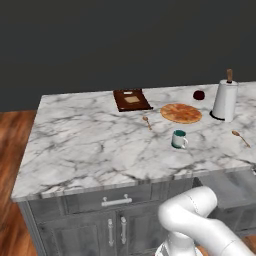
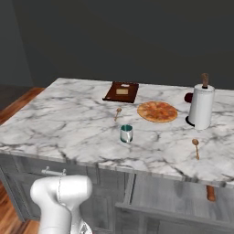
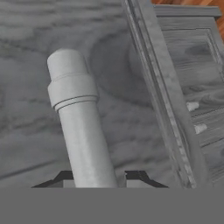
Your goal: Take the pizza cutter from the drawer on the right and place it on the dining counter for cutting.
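Marble dining counter (image 1: 90, 145) holds pizza (image 1: 181, 113), mug (image 1: 178, 139), paper towels (image 1: 224, 100).

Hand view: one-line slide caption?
Gripper shut on the drawer handle, with the drawer front beside it.

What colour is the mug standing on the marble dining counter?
The mug is white outside with a white handle and teal green inside, best seen in the right base view.
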Robot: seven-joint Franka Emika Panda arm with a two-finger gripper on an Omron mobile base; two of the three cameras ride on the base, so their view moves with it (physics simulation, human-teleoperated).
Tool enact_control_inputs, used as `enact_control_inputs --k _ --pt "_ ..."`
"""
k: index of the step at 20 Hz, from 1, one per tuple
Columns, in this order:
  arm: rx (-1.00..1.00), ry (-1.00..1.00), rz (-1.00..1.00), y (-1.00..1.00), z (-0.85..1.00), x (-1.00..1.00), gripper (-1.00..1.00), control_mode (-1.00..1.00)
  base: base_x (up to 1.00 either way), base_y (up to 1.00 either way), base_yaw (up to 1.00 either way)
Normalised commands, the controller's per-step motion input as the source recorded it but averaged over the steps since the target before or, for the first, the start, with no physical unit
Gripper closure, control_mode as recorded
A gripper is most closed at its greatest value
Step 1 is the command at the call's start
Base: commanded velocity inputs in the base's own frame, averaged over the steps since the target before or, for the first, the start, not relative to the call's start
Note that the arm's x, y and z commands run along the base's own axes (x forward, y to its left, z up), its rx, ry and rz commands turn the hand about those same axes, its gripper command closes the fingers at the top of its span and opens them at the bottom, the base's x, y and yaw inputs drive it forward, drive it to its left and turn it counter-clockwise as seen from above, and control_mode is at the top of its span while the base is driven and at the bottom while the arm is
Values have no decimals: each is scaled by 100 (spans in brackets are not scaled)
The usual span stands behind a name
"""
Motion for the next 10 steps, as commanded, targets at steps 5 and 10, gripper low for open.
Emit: enact_control_inputs --k 5,10 --pt "0 5 0 -25 -23 -81 100 -100 0 0 0" --pt "0 4 0 -26 -23 -86 100 -100 0 0 0"
